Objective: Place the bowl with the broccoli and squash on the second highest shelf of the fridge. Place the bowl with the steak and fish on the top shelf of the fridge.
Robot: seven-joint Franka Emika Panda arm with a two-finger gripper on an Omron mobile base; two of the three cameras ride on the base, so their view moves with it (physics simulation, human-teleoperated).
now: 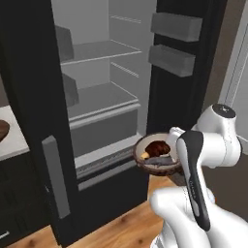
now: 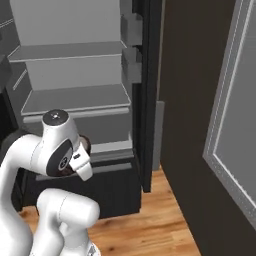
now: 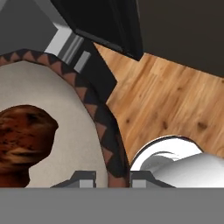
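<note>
wood floor (image 1: pixel 121 225), dark cabinet (image 1: pixel 19 203) w/ white countertop (image 1: pixel 10 138).

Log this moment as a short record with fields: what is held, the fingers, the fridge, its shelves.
held: bowl with steak and fish, carried in front of the fridge, below the shelves
gripper: gripper, fingers closed on the bowl's patterned rim, one on each side
fridge: fridge with doors open, light grey interior showing
top shelf: top shelf bare
second highest shelf: second highest shelf bare as far as visible
floor: wooden floor under the bowl
</note>
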